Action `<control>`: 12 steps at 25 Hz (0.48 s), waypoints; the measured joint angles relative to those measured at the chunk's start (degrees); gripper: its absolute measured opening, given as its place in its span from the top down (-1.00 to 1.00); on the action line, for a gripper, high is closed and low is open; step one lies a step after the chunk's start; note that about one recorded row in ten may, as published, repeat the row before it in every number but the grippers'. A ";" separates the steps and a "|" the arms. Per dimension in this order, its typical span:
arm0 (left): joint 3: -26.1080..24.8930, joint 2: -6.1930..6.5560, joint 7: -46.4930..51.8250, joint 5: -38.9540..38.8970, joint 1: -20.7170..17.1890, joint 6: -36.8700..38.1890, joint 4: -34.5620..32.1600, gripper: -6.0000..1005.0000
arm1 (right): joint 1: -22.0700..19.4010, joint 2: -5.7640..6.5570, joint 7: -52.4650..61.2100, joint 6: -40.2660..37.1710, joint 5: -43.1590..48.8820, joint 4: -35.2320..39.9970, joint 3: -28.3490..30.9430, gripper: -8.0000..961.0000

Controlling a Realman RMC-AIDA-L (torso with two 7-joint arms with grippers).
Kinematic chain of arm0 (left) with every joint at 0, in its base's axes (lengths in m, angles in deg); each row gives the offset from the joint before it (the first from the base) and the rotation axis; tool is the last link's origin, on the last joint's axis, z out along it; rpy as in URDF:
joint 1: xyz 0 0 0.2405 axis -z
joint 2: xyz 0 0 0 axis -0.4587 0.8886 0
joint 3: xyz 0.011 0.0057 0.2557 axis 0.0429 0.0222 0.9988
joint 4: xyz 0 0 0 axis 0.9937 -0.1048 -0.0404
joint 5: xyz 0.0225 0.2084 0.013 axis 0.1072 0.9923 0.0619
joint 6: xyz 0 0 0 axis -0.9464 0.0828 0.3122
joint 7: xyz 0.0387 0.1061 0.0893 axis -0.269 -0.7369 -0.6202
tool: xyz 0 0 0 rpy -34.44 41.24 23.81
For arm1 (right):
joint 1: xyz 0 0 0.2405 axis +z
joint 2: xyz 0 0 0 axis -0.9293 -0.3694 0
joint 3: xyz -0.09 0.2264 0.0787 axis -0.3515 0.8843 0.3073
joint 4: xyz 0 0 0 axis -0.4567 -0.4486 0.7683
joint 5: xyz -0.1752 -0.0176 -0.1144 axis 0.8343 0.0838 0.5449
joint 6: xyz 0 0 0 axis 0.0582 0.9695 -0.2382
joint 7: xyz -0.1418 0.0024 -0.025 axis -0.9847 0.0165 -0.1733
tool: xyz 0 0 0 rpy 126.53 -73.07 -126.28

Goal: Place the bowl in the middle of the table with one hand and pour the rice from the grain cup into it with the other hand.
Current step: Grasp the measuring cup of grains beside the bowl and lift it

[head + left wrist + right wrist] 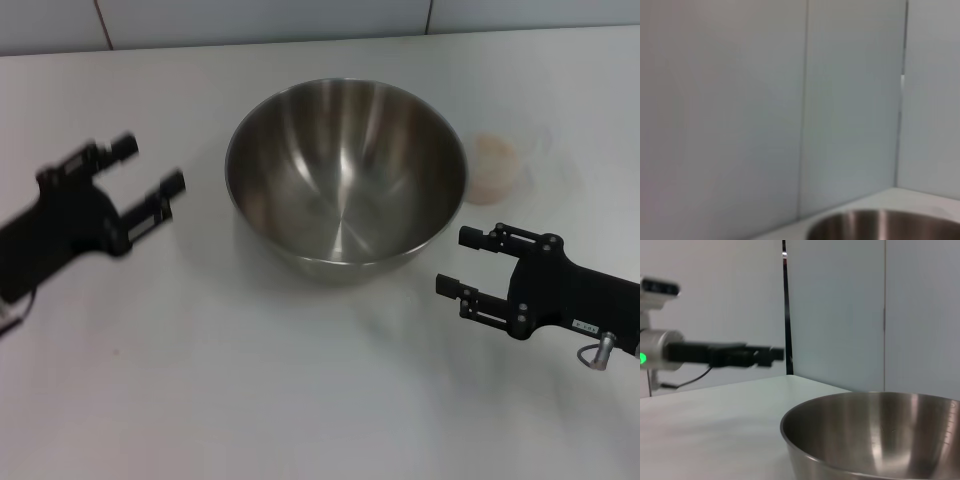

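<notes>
The large steel bowl (345,175) stands upright on the white table (250,400), a little behind its middle. It is empty inside. It also shows in the left wrist view (890,226) and the right wrist view (875,435). The clear grain cup (495,165) with pale rice (490,172) in it stands just right of the bowl. My left gripper (148,168) is open and empty, left of the bowl and apart from it. It also shows far off in the right wrist view (772,355). My right gripper (460,262) is open and empty, at the bowl's front right.
A tiled wall (300,18) runs along the table's back edge. Bare tabletop lies in front of the bowl between the two arms.
</notes>
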 joint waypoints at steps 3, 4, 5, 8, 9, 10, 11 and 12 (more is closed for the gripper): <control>-0.57 0.12 -2.96 -0.12 -0.16 -3.58 -4.73 -0.41 | -0.14 0.00 0.00 0.01 -0.05 0.00 0.35 -0.36; -0.57 0.12 -2.96 -0.12 -0.16 -3.58 -4.73 -0.41 | -0.19 0.00 0.00 0.01 -0.05 0.00 0.41 -0.36; -1.19 0.24 -5.14 -0.15 -0.18 -6.19 -8.07 -0.41 | -0.19 0.00 0.00 0.01 -0.05 0.00 0.41 -0.36; -2.26 0.38 -9.78 -0.22 -0.53 -11.53 -13.21 -0.41 | -0.24 0.00 0.00 0.01 -0.05 0.00 0.40 -0.36; -2.26 0.38 -9.78 -0.22 -0.53 -11.53 -13.21 -0.41 | -0.29 -0.01 0.00 0.01 -0.05 0.00 0.39 -0.36; -2.14 0.43 -11.90 0.01 -1.14 -12.96 -14.21 -0.41 | -0.29 -0.01 0.00 0.01 -0.05 0.00 0.39 -0.36; -2.03 0.45 -12.53 0.07 -1.33 -13.34 -14.54 -0.41 | -0.30 0.00 0.00 0.01 -0.05 0.00 0.38 -0.36; -1.92 0.46 -12.94 0.14 -1.41 -13.55 -14.86 -0.41 | -0.31 0.00 0.00 0.02 -0.05 0.00 0.37 -0.36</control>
